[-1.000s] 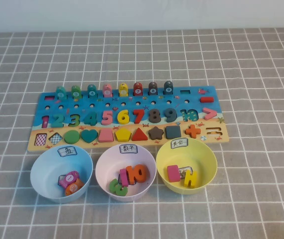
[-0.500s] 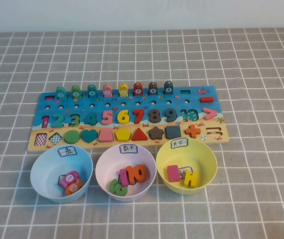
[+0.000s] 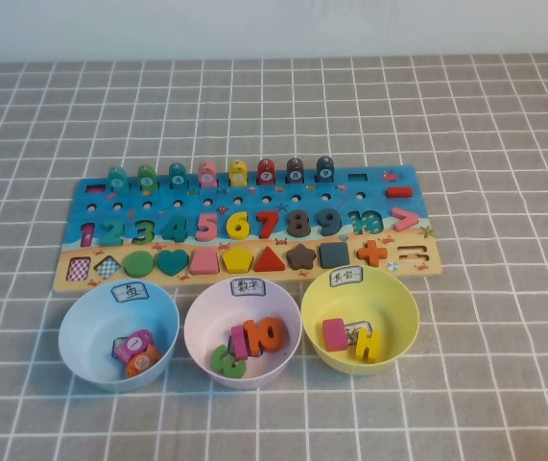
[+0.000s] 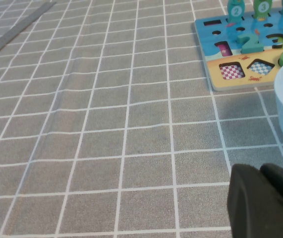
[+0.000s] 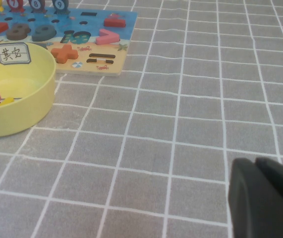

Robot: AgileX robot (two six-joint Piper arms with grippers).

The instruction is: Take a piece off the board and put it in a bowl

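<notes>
Grey gridded cloth covers the tabletop [image 3: 504, 115], and we have not started: neither arm shows in the high view. Our left gripper [image 4: 267, 201] hangs low over bare cloth off the board's [image 3: 379, 190] left end, fingers pressed together on nothing. Our right gripper [image 5: 265, 198] hovers likewise off the board's right end; its fingers look closed too, with only a thin seam between them, and empty. The dark green disc [image 3: 138, 262] sits in its slot in the board's near row, at nine o'clock of the teal heart [image 3: 172, 260]. The pale yellow bowl [image 3: 400, 296] stands just in front of the board, at about four o'clock from the disc. Next, we judge, the left arm should reach out, open its fingers over the disc and pinch its rim.
</notes>
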